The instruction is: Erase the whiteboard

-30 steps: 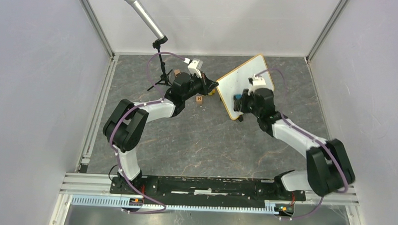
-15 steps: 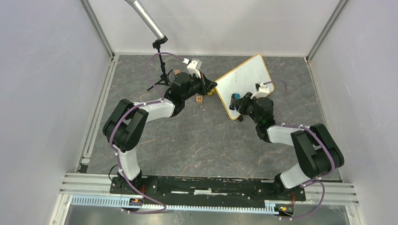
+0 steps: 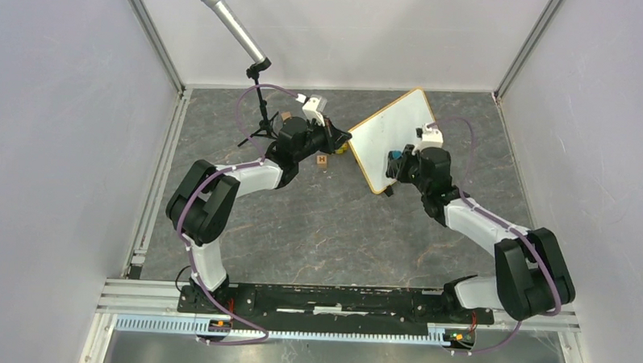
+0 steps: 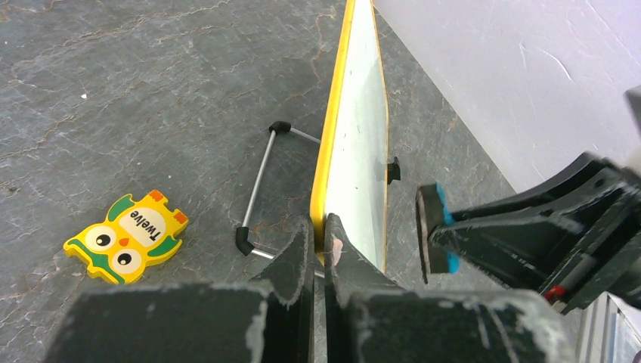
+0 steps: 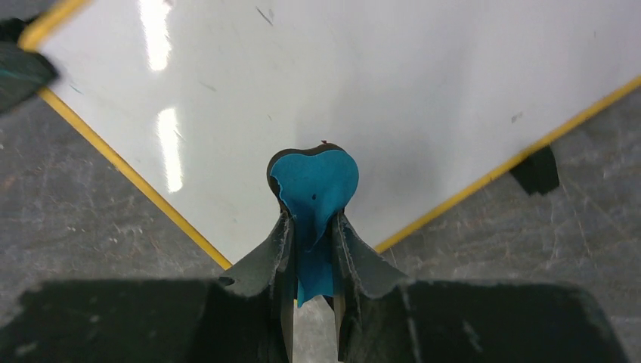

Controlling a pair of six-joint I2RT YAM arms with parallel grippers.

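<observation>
Right end effector (image 5: pixel 310 221) rightward along whiteboard (image 3: pixel 385 129) — tight around blue eraser (image 5: pixel 314 178) — left end effector (image 4: pixel 318 236) tight on its edge

Bright even light; glare streaks on whiteboard (image 5: pixel 378 83)

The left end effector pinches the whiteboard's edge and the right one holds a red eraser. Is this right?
The colour is wrong: the right wrist view shows the right end effector gripping a blue eraser. The left end effector does pinch the whiteboard.
</observation>
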